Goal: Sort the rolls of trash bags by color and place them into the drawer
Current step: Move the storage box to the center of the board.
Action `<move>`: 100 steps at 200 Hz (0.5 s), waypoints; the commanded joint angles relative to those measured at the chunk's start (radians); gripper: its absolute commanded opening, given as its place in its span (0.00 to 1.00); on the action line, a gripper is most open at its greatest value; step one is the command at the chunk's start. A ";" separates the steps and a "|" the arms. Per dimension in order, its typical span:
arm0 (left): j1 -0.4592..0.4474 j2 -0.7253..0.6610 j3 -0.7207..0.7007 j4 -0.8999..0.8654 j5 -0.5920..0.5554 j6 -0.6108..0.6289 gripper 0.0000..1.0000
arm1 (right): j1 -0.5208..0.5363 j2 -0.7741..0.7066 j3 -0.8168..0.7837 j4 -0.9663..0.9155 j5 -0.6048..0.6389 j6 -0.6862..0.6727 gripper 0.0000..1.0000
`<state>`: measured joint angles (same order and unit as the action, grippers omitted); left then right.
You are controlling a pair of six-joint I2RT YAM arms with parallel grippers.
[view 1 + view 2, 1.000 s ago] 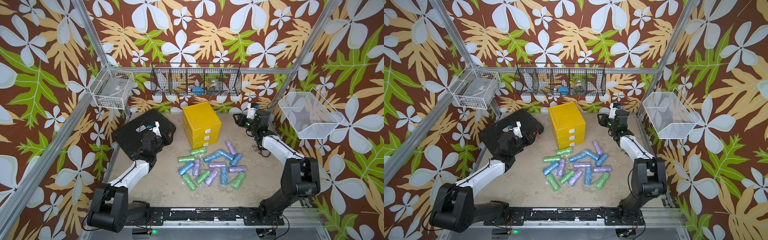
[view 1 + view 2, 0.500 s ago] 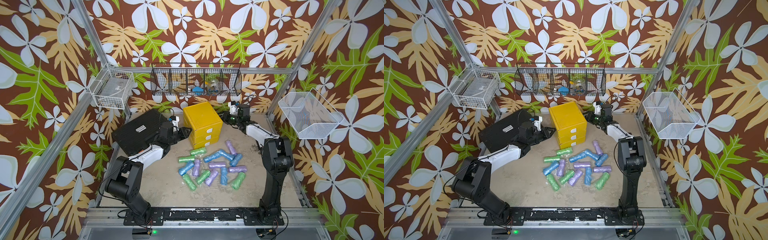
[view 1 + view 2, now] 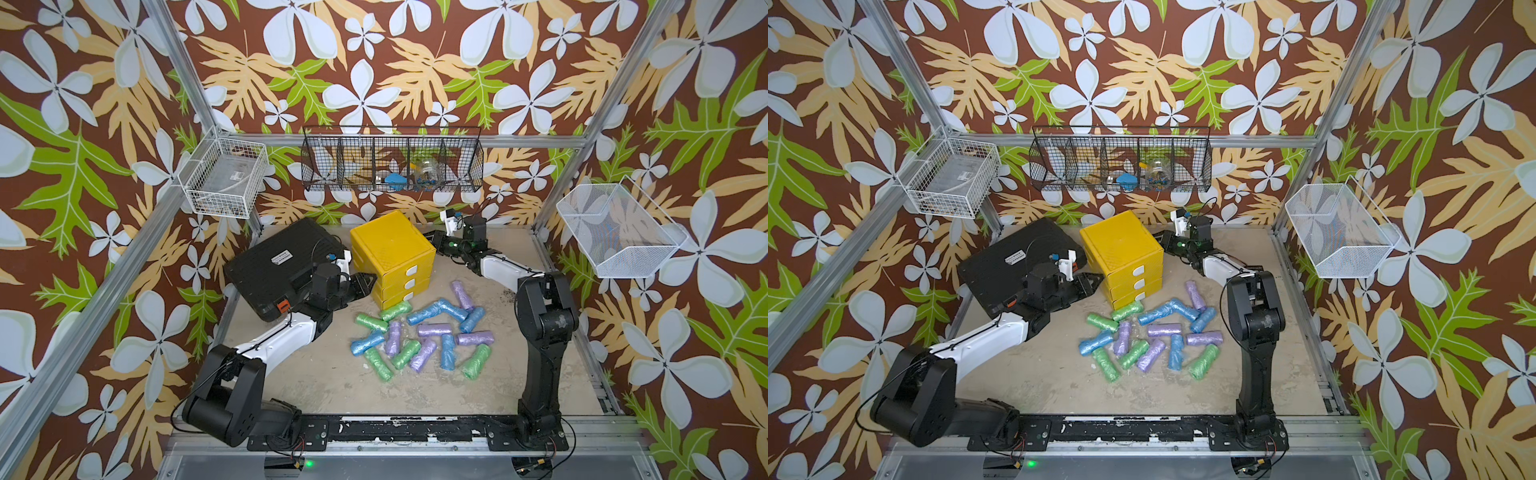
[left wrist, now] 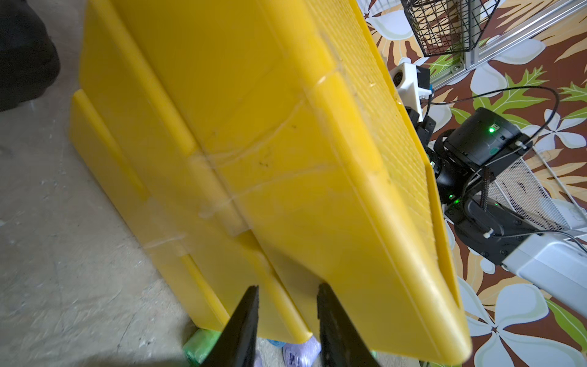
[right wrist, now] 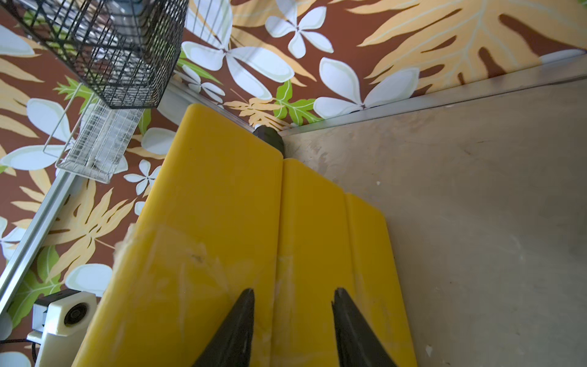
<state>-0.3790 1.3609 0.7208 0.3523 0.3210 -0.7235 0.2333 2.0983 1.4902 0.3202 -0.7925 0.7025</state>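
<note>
Leaf-and-flower wallpaper [image 3: 374, 62] closes the cell on three sides; the floor is a scuffed beige tabletop [image 3: 316, 374]. Findings run left to right, each placed against the yellow drawer unit [image 3: 390, 245].

Left of the unit, a ribbed black hard case [image 3: 282, 257] lies flat. My left pincer [image 3: 365, 285] sits at the unit's front left corner. In the left wrist view its fingers [image 4: 247, 317] stand apart and empty, close against the smooth moulded side wall; contact cannot be confirmed.

The unit is boxy glossy plastic with a gridded top. Both top views show three shut drawers with white pulls. Only the wrist views show shiny smears on its side walls.

The rolls [image 3: 434, 329] lie on the tabletop just in front of the unit. They are crinkly film cylinders in green, blue and lilac, mixed, all on their sides, with long axes pointing every way. The nearest green one [image 3: 397, 311] lies along the unit's front.

My right pincer [image 3: 437, 243] is at the unit's right side. Its fingers [image 5: 235, 324] are spread and hold nothing.

Well right of the unit hangs a white mesh basket [image 3: 619, 237].
</note>
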 commanded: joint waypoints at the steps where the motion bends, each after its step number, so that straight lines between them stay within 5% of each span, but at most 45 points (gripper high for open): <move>1: -0.015 -0.053 -0.031 0.104 0.050 0.007 0.36 | 0.050 -0.005 -0.001 -0.037 -0.215 -0.070 0.43; 37: -0.016 -0.081 -0.058 0.091 0.058 0.009 0.37 | 0.062 -0.010 0.019 -0.124 -0.132 -0.110 0.46; 100: -0.017 -0.258 -0.067 -0.102 -0.098 0.046 0.41 | 0.014 -0.203 -0.026 -0.311 0.249 -0.125 0.54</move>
<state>-0.3916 1.1660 0.6537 0.2958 0.2871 -0.7063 0.2600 1.9659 1.4990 0.0822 -0.6525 0.5854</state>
